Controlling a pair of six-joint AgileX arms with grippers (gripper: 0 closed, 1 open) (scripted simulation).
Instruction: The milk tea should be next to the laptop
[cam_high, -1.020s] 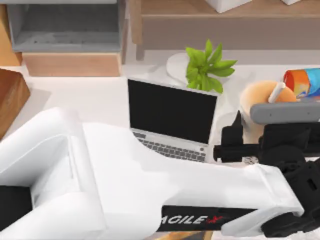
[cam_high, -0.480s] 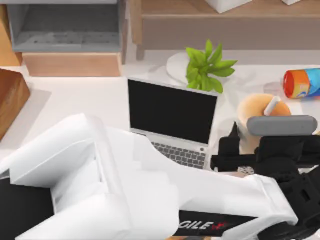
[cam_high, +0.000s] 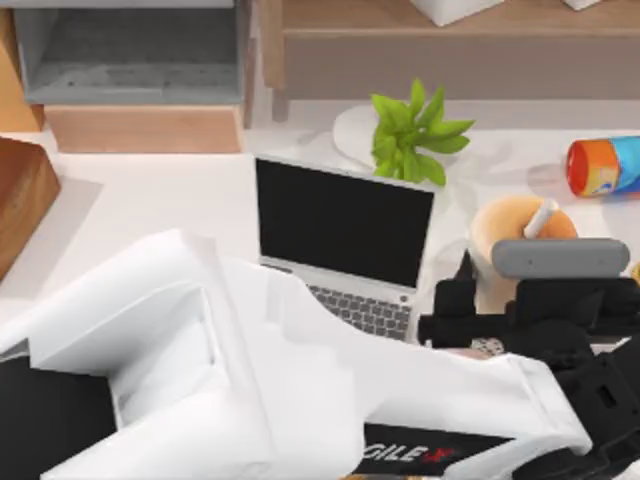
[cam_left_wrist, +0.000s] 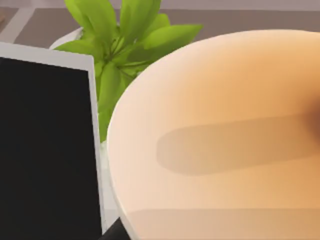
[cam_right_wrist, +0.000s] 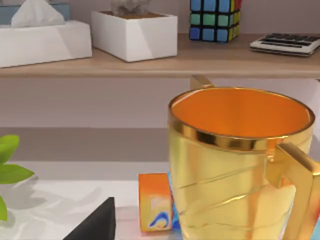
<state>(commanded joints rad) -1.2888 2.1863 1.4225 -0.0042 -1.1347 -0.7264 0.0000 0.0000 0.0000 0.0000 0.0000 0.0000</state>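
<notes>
Milk tea (cam_high: 520, 225) sits clamped in the left end effector (cam_high: 480, 310), laptop (cam_high: 345, 235) just beside; releasing tilted could topple it.

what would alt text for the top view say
The left arm reaches across the table, its gripper around the milk tea just right of the open laptop. Behind are a green plant and a fallen orange-and-blue can.
</notes>
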